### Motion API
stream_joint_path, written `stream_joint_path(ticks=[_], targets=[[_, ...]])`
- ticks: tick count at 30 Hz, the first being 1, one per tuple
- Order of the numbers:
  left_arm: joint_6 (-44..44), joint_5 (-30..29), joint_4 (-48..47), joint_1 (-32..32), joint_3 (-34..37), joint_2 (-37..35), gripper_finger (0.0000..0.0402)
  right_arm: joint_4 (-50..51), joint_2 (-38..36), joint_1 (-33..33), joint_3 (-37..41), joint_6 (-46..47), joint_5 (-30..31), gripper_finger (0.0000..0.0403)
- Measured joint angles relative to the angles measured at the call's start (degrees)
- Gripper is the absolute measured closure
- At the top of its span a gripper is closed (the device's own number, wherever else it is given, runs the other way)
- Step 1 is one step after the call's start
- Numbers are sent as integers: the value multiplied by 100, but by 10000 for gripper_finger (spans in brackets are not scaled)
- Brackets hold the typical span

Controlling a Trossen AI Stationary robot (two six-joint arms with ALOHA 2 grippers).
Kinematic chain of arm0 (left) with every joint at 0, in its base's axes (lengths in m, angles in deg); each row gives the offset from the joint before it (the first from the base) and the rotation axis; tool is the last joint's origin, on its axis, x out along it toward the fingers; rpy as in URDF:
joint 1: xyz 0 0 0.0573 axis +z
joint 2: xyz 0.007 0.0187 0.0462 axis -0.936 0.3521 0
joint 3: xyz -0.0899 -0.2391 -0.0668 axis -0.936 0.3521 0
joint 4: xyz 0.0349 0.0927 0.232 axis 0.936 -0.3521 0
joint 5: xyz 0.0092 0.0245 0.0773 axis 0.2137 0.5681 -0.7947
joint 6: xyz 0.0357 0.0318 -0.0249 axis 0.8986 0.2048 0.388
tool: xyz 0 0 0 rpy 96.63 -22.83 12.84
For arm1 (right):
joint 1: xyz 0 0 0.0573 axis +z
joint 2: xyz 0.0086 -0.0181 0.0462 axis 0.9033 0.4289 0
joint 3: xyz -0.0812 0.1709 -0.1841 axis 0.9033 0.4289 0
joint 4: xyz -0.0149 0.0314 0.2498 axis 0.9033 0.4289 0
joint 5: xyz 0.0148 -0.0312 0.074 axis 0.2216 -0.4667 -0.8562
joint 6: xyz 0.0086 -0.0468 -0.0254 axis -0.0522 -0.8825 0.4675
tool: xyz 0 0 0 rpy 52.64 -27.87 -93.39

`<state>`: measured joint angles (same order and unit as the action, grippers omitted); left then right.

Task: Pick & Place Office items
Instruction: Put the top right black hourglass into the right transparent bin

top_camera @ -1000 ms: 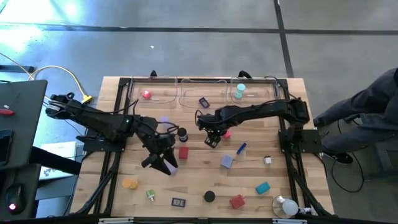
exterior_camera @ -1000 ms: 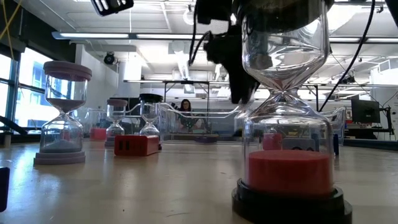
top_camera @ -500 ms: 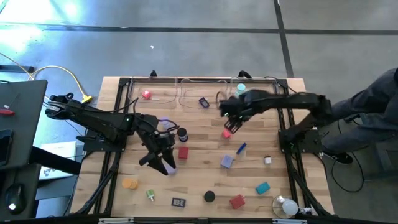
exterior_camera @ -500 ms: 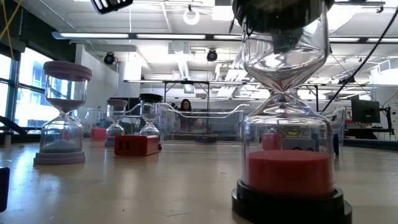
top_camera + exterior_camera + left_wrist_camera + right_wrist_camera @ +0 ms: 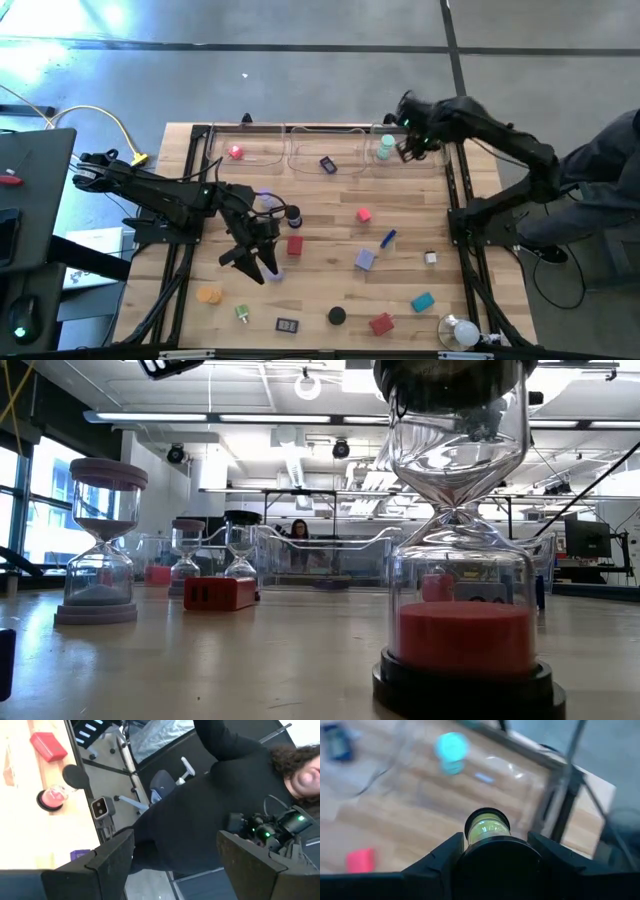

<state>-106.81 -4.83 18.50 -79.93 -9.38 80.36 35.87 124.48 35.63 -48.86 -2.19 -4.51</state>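
Note:
My right gripper (image 5: 408,148) hangs over the right-hand clear tray (image 5: 425,165) at the table's far edge, shut on a small hourglass with black caps and yellow-green sand (image 5: 487,827). A teal hourglass (image 5: 384,148) stands in that tray beside it. My left gripper (image 5: 255,265) is raised over the table's left middle, open and empty, with a lavender piece (image 5: 276,272) below it. Loose on the table are a red block (image 5: 295,245), a pink block (image 5: 363,214), a blue stick (image 5: 388,238) and a black-capped hourglass (image 5: 293,213). My right gripper pinches the hourglass between its two fingers, one on each side of the near black cap (image 5: 495,857). The fingers slant down from above, and the hourglass points away along them. It is lifted clear, above the tray.
The far edge also holds two more clear trays: the left one (image 5: 262,158) with a red piece, the middle one (image 5: 310,150) with a dark blue piece. Near the front lie an orange cap (image 5: 208,295), a black cap (image 5: 337,316), a teal piece (image 5: 422,301), a red block (image 5: 381,323) and a white bulb (image 5: 460,332). A person stands at the right.
My right gripper has risen from the table's middle, beside the pink block, and swung toward the far right corner, turning as it went and carrying the black-capped hourglass. It now hangs over the right tray. The pink block stays where it was.

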Motion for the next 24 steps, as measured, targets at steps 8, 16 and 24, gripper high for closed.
stream_joint_path(ticks=[8, 16, 24], targets=[[26, 324, -160, 125, 0, 0, 124, -422, 102, -1774, 7, -525, -573, 212], [177, 1046, -425, 410, 0, 2, 124, -1122, 335, -2654, 7, -576, -1647, 212], [615, 1449, -717, 684, 0, 1, 124, -1393, 705, -2811, 7, -578, -1655, 212]])
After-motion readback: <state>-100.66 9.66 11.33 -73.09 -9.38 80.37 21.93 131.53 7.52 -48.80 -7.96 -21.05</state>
